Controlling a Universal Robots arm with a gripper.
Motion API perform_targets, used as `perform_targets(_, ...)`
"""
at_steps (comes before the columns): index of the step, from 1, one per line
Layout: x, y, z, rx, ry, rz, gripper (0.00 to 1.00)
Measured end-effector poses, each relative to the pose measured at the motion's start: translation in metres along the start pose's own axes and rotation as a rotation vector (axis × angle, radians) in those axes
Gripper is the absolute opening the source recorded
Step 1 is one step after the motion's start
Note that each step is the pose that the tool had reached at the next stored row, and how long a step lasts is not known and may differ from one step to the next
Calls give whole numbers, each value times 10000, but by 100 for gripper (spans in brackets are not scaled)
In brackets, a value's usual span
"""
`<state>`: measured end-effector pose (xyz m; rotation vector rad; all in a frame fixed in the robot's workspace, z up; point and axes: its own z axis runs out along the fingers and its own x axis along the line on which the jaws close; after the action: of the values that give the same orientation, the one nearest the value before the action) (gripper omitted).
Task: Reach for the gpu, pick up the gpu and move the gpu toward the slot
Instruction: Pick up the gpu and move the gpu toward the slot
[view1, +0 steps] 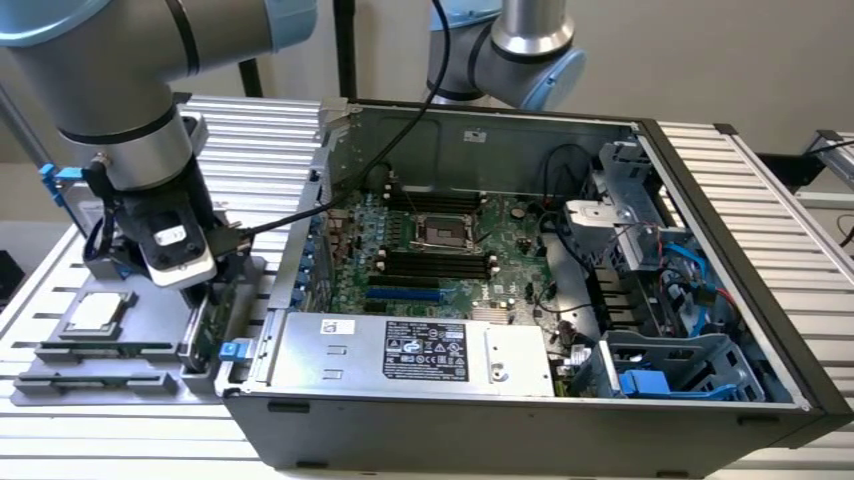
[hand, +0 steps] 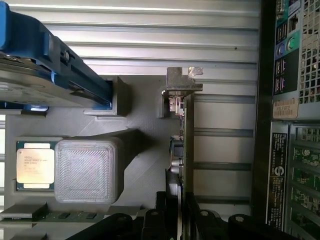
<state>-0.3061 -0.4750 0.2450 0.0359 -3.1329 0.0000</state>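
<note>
Gripper (hand: 182, 207) is down low over the ribbed grey printed plastic holder (hand: 142, 165), black fingers (hand: 165, 220) set either side of the thin flat green gpu card (hand: 188, 150) and, as far as this tight angle lets me judge, pinching it. The card stands on edge in its narrow slot of the holder, its silver metal end bracket (hand: 182, 82) notched and shiny. A square silver processor chip (hand: 35, 165) lies flat in a neighbouring pocket, and a boxy silver hard drive with blue rails (hand: 35, 70) rests in another. The open black computer case (view1: 534, 440) sits just beside the holder, green motherboard (view1: 467, 250) inside.
</note>
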Motion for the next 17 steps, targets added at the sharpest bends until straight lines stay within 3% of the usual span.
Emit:
perform_targets(3, -8, 0, -27, 0, 45, -5, 26)
perform_targets(7, -16, -1, -103, -1, 57, -7, 26)
perform_targets(17, -58, -2, -531, -2, 118, -13, 26)
